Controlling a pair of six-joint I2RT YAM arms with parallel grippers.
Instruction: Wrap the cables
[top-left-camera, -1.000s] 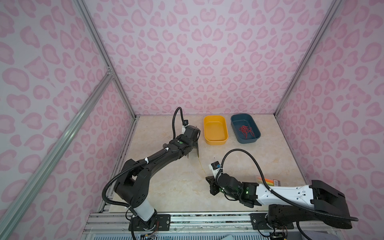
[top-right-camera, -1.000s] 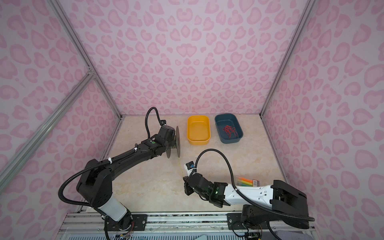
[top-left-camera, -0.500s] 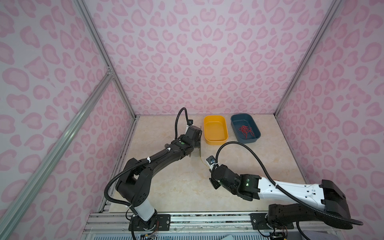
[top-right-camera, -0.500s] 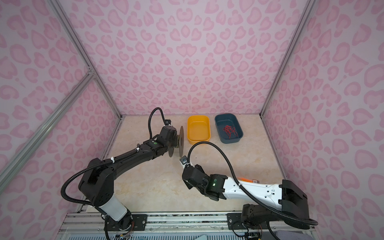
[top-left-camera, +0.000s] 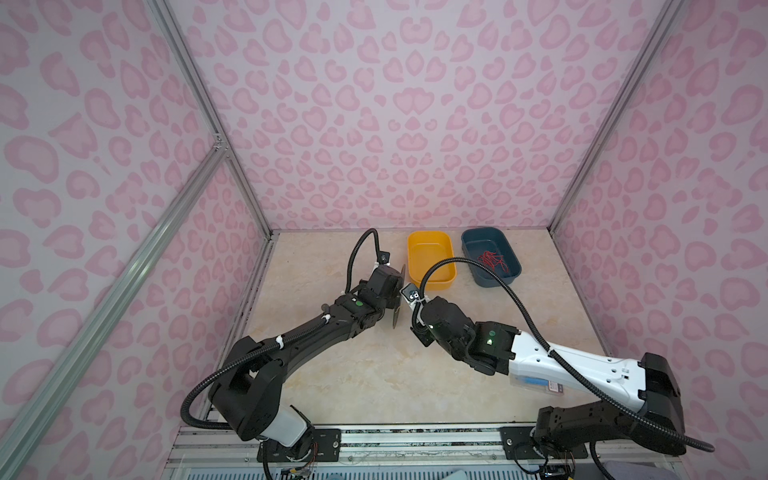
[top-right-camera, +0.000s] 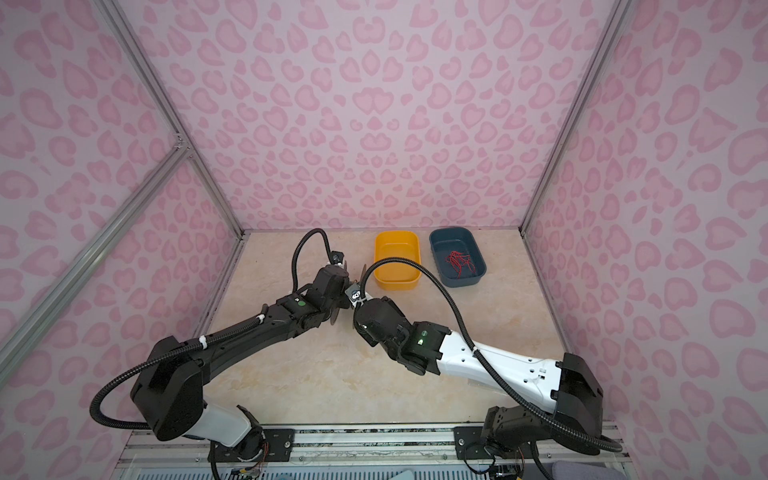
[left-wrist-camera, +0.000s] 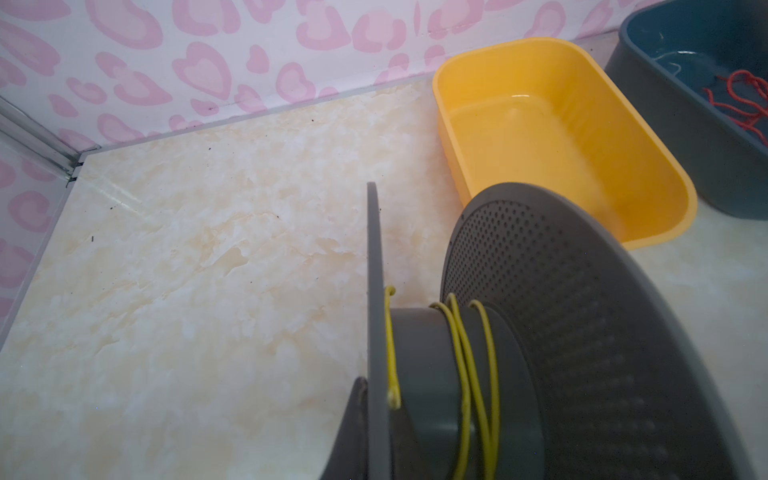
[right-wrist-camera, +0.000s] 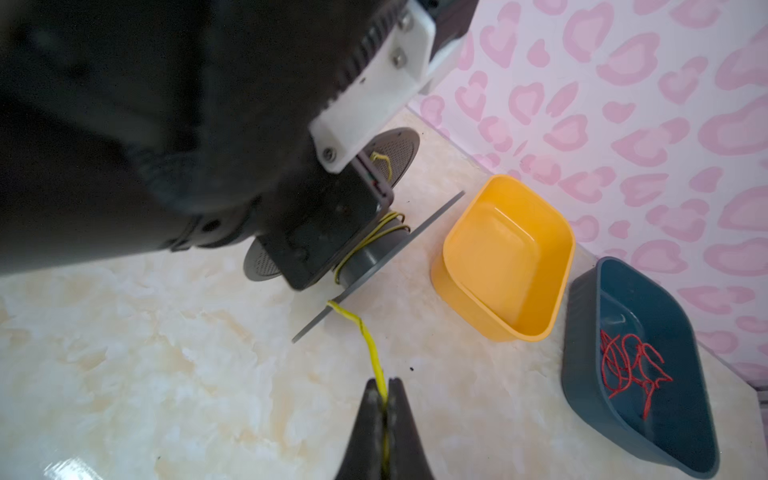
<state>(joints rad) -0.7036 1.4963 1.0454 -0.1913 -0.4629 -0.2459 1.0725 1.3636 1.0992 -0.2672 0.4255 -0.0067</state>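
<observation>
Yellow wire (right-wrist-camera: 376, 368), very thin, runs off the grey plastic spool (left-wrist-camera: 424, 374) to the right gripper (right-wrist-camera: 385, 388), pinched shut on it; too fine for both top views. The left gripper (left-wrist-camera: 376, 399), largely hidden, clamps the spool's flange. The right arm has swung up beside it.

the table (top-left-camera: 353, 374) was a cream, marble-patterned surface, closed in by pink walls (top-left-camera: 374, 124) along its left, far and right edges. two open bins stood on it near the far edge, right of the middle: a yellow bin (top-left-camera: 434, 284) and, just beside it toward the right edge, a dark blue bin (top-left-camera: 494, 282), with a narrow gap between them. a small flat pack (top-left-camera: 540, 382) lay near the front edge, toward the right corner, mostly hidden.
</observation>
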